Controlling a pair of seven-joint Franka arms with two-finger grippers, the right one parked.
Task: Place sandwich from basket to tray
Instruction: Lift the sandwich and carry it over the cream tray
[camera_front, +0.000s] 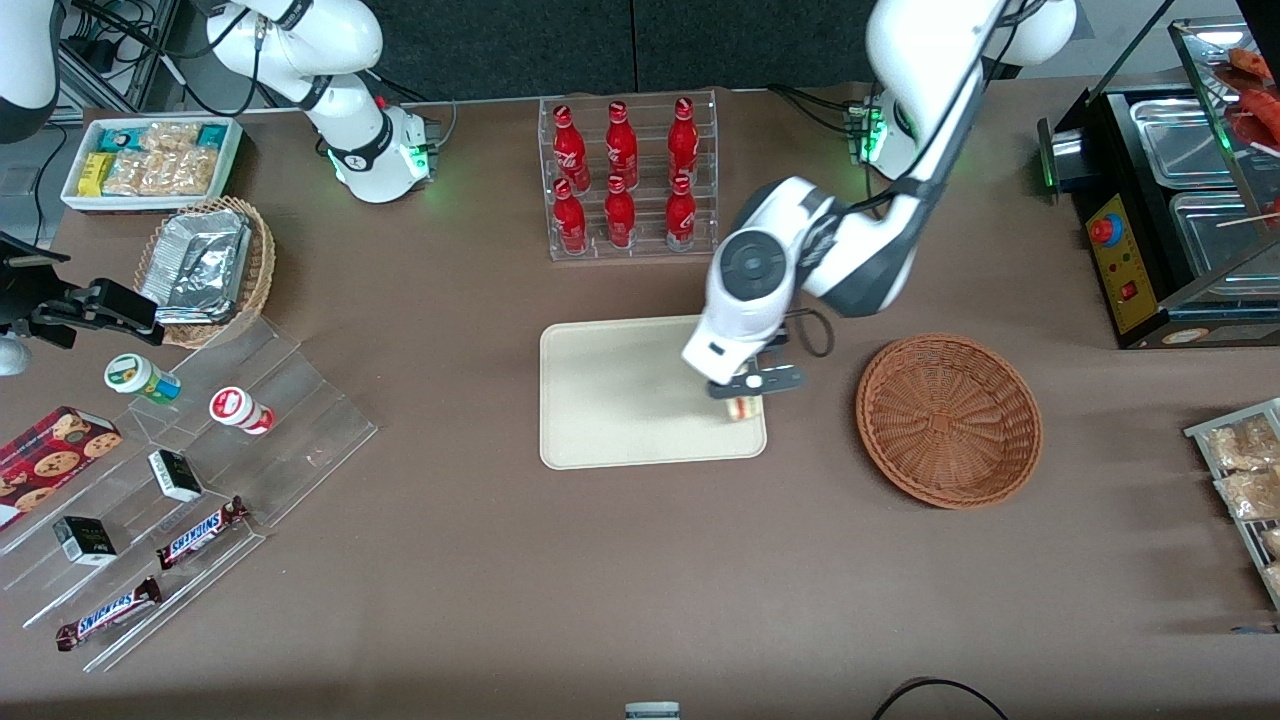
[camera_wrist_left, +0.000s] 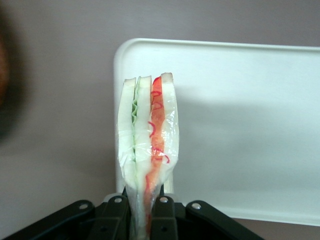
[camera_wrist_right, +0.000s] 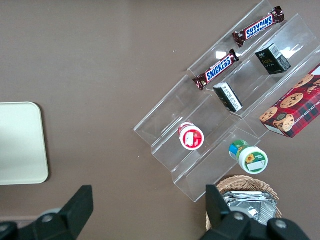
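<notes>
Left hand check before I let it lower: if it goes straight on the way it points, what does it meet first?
Probably the tray: the left hand, shut on the sandwich, points down over its corner nearest the basket. The height above it is unclear.

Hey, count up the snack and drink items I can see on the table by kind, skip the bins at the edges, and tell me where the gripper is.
Red bottles in the clear rack: 6
Snickers bars: 2
Small dark boxes: 2
Round tubs: 2
Cookie box: 1
Sandwich: 1
Total: 14
The gripper, shut on the sandwich, is over the tray near a corner; the basket sits beside it.
</notes>
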